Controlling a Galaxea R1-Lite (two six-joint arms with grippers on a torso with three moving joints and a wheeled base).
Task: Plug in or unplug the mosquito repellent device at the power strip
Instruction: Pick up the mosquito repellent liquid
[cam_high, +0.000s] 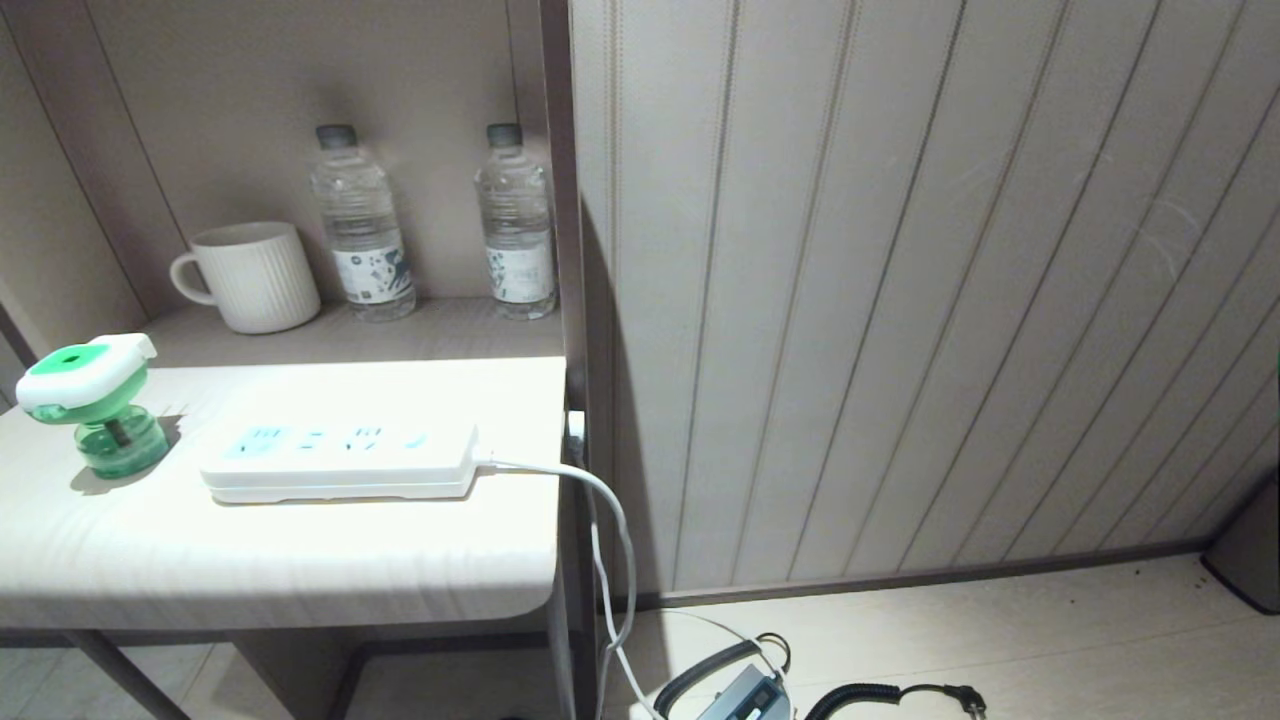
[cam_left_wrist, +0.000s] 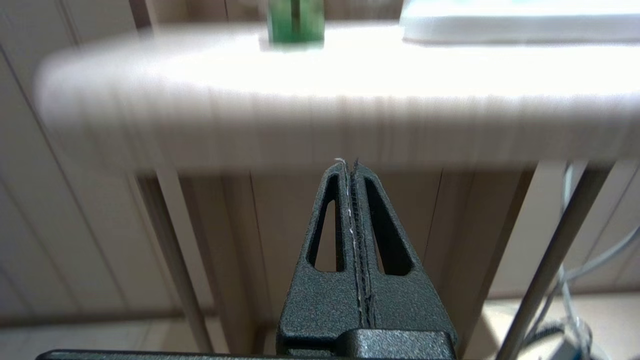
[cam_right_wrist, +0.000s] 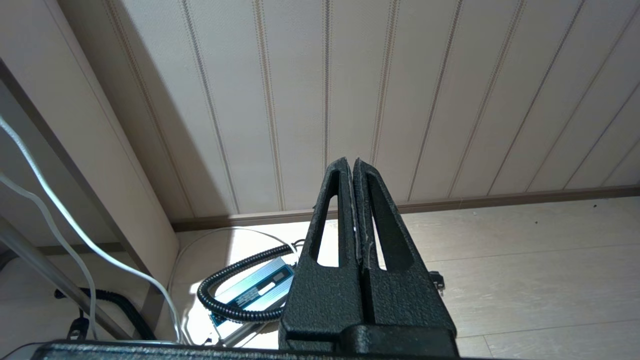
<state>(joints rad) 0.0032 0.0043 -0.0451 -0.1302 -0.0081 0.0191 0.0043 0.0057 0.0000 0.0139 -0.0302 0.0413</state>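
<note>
On the table's left end: mosquito repellent device (cam_high: 88, 400) stands unplugged, just beside the power strip (cam_high: 340, 460).
To plug in cleanly, I should grasp the green-and-white head and align its prongs over one socket. My left gripper (cam_left_wrist: 350, 165) and right gripper (cam_right_wrist: 350, 165), both pressed together, appear only in wrist views; the head view alone shows the sockets.
</note>
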